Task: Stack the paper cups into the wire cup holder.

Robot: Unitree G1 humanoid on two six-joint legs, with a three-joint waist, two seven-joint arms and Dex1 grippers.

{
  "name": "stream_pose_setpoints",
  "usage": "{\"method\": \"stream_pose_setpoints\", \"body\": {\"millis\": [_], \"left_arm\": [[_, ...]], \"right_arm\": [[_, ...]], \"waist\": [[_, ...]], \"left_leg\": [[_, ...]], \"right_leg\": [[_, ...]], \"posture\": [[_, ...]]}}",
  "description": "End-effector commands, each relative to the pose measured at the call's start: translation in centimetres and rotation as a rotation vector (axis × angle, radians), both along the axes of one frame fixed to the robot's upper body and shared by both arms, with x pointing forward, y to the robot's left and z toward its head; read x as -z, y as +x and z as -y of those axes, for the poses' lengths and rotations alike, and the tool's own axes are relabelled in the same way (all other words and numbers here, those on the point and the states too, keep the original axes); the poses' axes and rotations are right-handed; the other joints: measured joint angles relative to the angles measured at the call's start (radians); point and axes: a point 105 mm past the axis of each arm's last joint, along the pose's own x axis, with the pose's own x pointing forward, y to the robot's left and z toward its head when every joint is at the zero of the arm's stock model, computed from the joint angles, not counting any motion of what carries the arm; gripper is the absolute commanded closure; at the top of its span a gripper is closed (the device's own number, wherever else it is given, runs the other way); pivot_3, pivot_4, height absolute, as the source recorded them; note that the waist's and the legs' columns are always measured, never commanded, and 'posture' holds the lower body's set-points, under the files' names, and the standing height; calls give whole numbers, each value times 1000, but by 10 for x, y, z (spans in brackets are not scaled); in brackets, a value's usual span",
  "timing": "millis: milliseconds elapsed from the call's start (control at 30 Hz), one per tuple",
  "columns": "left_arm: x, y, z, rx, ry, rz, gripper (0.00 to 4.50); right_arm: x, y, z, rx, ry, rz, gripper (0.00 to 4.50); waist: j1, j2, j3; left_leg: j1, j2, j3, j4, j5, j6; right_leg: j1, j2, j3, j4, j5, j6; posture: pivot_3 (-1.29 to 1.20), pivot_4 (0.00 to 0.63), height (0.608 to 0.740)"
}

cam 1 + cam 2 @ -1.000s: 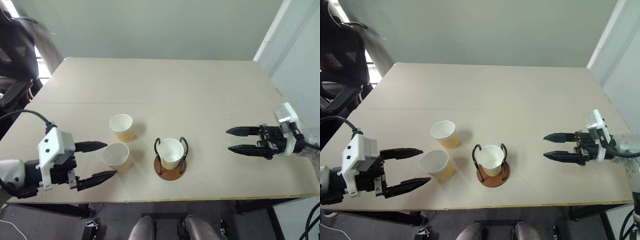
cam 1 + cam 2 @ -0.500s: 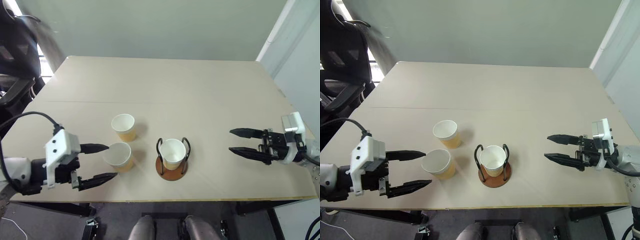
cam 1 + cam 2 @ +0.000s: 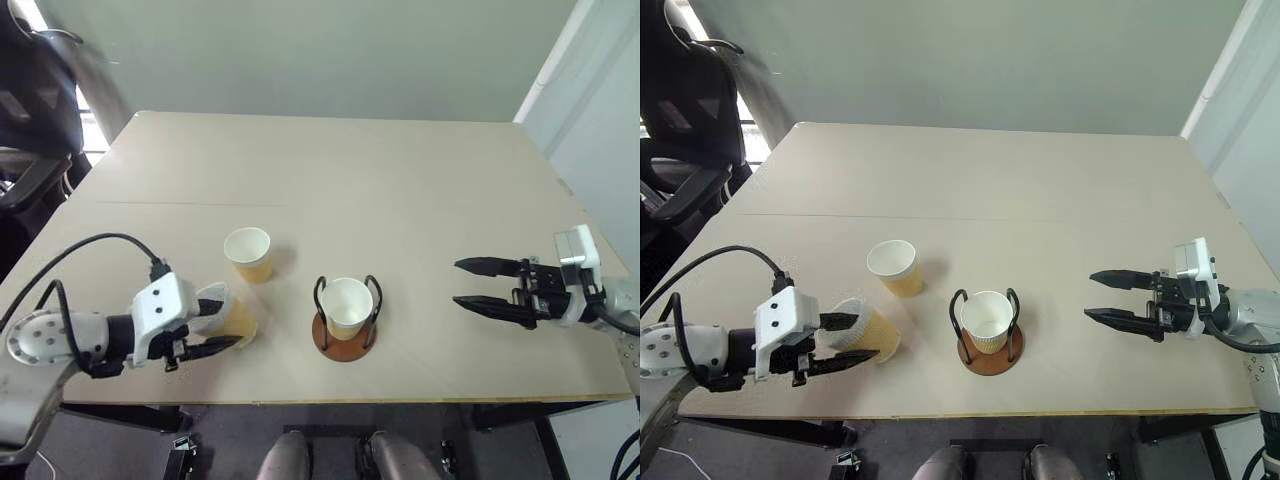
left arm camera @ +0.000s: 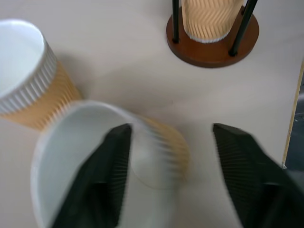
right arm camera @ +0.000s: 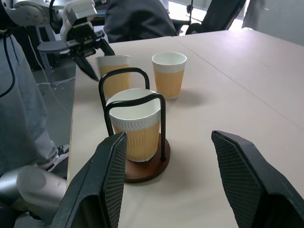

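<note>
Tilting toward the left pincer (image 3: 845, 340), the near cup (image 3: 868, 330) leans off its base with its white mouth turned to the robot's left. One black finger (image 4: 111, 166) sits inside that mouth and the other (image 4: 242, 164) stands clear of the ribbed wall outside. From the wrist view there is an open gap between the outer finger and the cup, so I judge the jaws half closed around the rim, not clamped; the tilt looks like the inner finger pushing the wall over. Taking it by the rim makes sense, since a wall pinched between two fingers leaves the tapered bottom free to drop into another cup.

The second cup (image 3: 247, 254) stands upright just behind the tilted one, close but apart from it, and waits its turn.

The third cup (image 3: 346, 307) sits upright in the holder (image 3: 343, 338), between the two black wire loops on the reddish disc base, and none of the three is stacked yet. The loops keep it from tipping when the next one is pressed in from above.

The right pincer (image 3: 478, 284) hovers level over the counter (image 3: 400, 180), well to the right of the holder, jaws wide and empty, pointing at the holder. It may be held there to steady the holder if needed.

The risk now is the leaning cup slipping or crushing as the fingers close.
</note>
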Motion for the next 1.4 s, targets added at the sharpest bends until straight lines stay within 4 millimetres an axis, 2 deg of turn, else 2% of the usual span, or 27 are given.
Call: {"method": "stream_pose_setpoints", "body": {"millis": [33, 133, 167, 200, 333, 467, 633, 867, 967, 1100, 1233, 1333, 1400], "left_arm": [[-14, -2, 4, 50, -14, 11, 3104], [-32, -8, 8, 96, -29, -15, 4218], [-39, -10, 10, 106, -45, -26, 4468], [-48, -13, 11, 123, -58, -44, 4468], [-110, -14, 22, 262, -79, -7, 4468], [-138, 2, 43, 431, -93, 65, 4468], [-135, 36, 79, 636, -58, 28, 4468], [-119, 50, 128, 839, -32, -22, 4468], [-123, 51, 137, 883, -34, -6, 4468], [-137, 52, 145, 923, -48, 25, 4468], [-140, 53, 148, 940, -37, 36, 4468], [-145, 46, 150, 975, -52, 28, 4468], [-144, 38, 153, 1010, -54, 7, 4468]], "right_arm": [[-9, -4, 1, -2, -16, 48, 1625], [-9, -6, 0, -3, -20, 44, 1625], [-10, -7, 0, -4, -21, 44, 1625], [-10, -8, 0, -5, -20, 44, 1625], [-13, -11, -3, -18, -26, 55, 1625], [-19, -14, -10, -35, -35, 78, 1625], [-29, -24, -18, -47, -15, 91, 1625], [-34, -34, -21, -10, 18, 116, 1625], [-32, -36, -22, 7, 12, 113, 1625], [-29, -35, -24, 28, 8, 113, 1625], [-28, -35, -26, 44, 6, 119, 1625], [-26, -35, -24, 52, 0, 112, 1625], [-25, -36, -22, 56, -6, 108, 1625]], "waist": [[0, 0, 0], [0, 0, 0], [1, 0, 0], [1, 0, 0], [12, -2, 0], [19, 4, -2], [25, 4, -1], [19, 2, 0], [18, 2, 0], [23, 2, 0], [25, 2, 0], [27, 2, 0], [27, 2, 0]], "left_leg": [[0, 0, 0, 0, 0, 0], [0, 0, 0, 0, 0, 0], [0, 0, 0, 0, 0, 0], [0, 0, 0, 0, 0, 0], [0, 0, -1, 1, 0, -1], [0, -1, -1, 1, 0, -1], [-1, -2, -2, 2, 3, 1], [-9, -1, 1, 4, 4, 0], [-10, -1, 1, 5, 8, -4], [-16, -2, 1, 8, 6, -1], [-18, -2, 1, 16, 2, 6], [-19, -3, 1, 19, -4, 17], [-19, -3, 1, 20, -4, 18]], "right_leg": [[0, 0, 0, 0, 0, 0], [0, 0, 0, 0, 0, 0], [0, 0, 0, 0, 0, 0], [0, 0, 0, 0, 0, 0], [0, 0, -1, 2, 1, -1], [1, -2, -1, 1, 3, -1], [0, -2, -1, 1, 4, 0], [0, -2, -1, -6, 8, 10], [0, -2, -1, -14, 9, 14], [-2, -2, 0, -19, 11, 19], [-1, -2, 1, -19, 12, 21], [0, -3, 1, -18, 13, 24], [0, -3, 2, -18, 14, 25]], "posture": [[0, 150, 740], [0, 150, 740], [0, 150, 740], [0, 150, 740], [0, 150, 740], [0, 150, 740], [0, 150, 740], [0, 150, 740], [0, 150, 740], [0, 150, 740], [0, 150, 740], [0, 150, 740], [0, 150, 740]]}}
